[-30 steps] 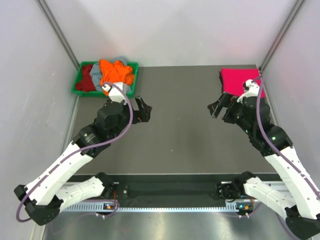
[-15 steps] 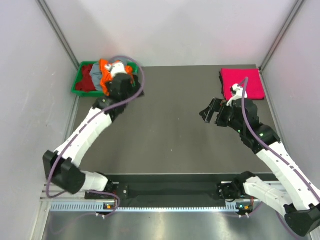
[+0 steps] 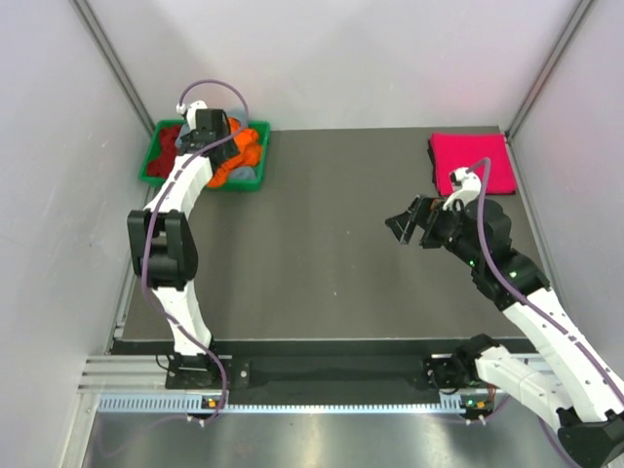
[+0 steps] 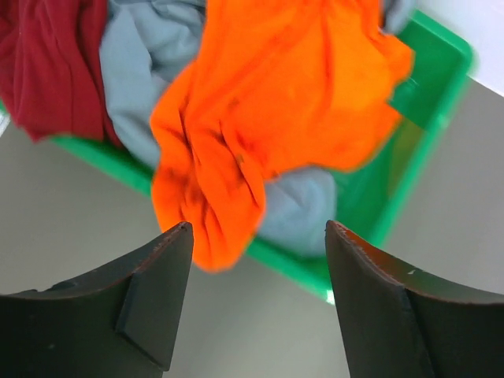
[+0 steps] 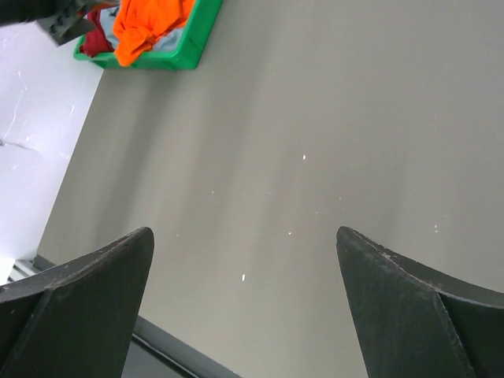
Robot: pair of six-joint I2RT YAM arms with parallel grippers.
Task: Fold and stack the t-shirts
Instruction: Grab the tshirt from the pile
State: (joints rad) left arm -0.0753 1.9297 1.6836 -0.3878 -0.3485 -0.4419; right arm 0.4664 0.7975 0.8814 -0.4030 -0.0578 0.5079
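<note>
A crumpled orange t-shirt point(image 4: 276, 102) lies on top of a grey-blue t-shirt point(image 4: 142, 71), beside a dark red t-shirt point(image 4: 47, 63) in the green tray point(image 4: 433, 71). Part of the orange cloth hangs over the tray's rim. My left gripper point(image 4: 258, 224) hovers open just above this pile point(image 3: 244, 156), holding nothing. A folded magenta t-shirt point(image 3: 473, 161) lies flat at the table's far right corner. My right gripper point(image 3: 402, 222) is open and empty over bare table, left of and nearer than the magenta shirt. In the right wrist view its jaws point(image 5: 244, 230) frame only the table top.
The green tray point(image 3: 151, 175) sits in the far left corner against the white side wall. The left arm stretches along the table's left edge. Grey walls close in both sides and the back. A black rail point(image 3: 331, 370) runs along the near edge.
My left arm has swung from the table's middle out to the tray and now hangs over the shirts. The right gripper has drifted left and nearer, away from the magenta shirt.
</note>
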